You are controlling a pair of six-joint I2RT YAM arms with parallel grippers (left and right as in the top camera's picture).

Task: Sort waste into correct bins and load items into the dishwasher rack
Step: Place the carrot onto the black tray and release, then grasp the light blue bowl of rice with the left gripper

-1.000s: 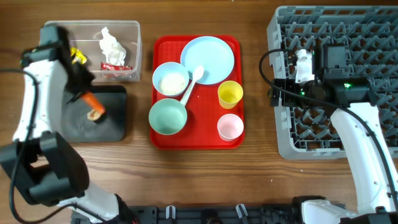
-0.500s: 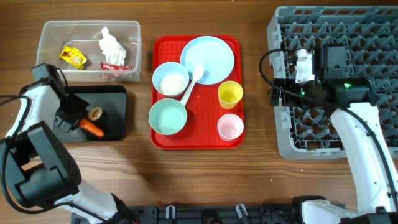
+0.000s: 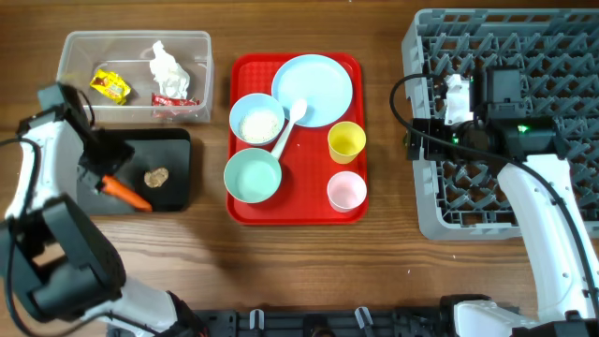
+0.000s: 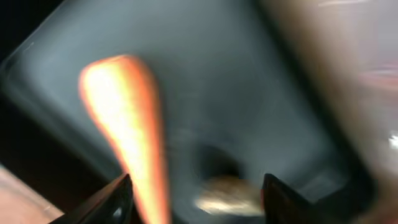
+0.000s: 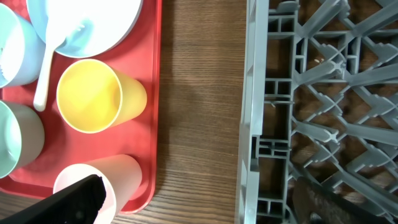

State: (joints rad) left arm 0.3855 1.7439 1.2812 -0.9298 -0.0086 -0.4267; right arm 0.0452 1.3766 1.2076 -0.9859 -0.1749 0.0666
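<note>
Ref = red tray (image 3: 245, 211); all positions relative to it.

Far left: my L gripper (image 3: 101, 174) hangs over the black tray (image 3: 178, 142), which sits just left of the red tray, on the robot-side half. L fingers (image 4: 117, 198) are apart, nothing clamped. Wrist cam is v. blurred.
- carrot (image 3: 126, 194): lies flat in the black tray, near the middle of the robot-side edge. In the wrist cam it runs just inside one of my fingers; can't tell if touching.
- brown lump (image 3: 155, 176): same black tray, closer to the red tray and apart from the carrot. It's below the gap btw my fingers.

Clear tub (image 3: 136, 37): left of the red tray, far-side half, just behind the black tray. Inside it:
- yellow wrapper (image 3: 109, 86), furthest from the red tray
- tissue (image 3: 166, 65)
- red wrapper (image 3: 173, 99), nearest the red tray

On the red tray:
- rice bowl (image 3: 235, 114): left-centre, rice (image 3: 257, 124) in it
- empty bowl (image 3: 253, 175): robot-side left, just beside the rice bowl
- spoon (image 3: 285, 131): slanted alongside the rice bowl, head end on the plate rim
- plate (image 3: 323, 75): far side
- yellow cup (image 3: 346, 140): right side, mouth up
- pink cup (image 3: 346, 190): robot-side right corner, mouth up

Right of the red tray there's a strip of table (image 5: 199, 93), then the rack (image 3: 421, 217). My R gripper (image 3: 412, 140) is at the rack edge facing the red tray. R fingers (image 5: 81, 198) are wide apart, holding nothing. In the wrist cam one tip is over the pink cup corner and the other is over the rack.
</note>
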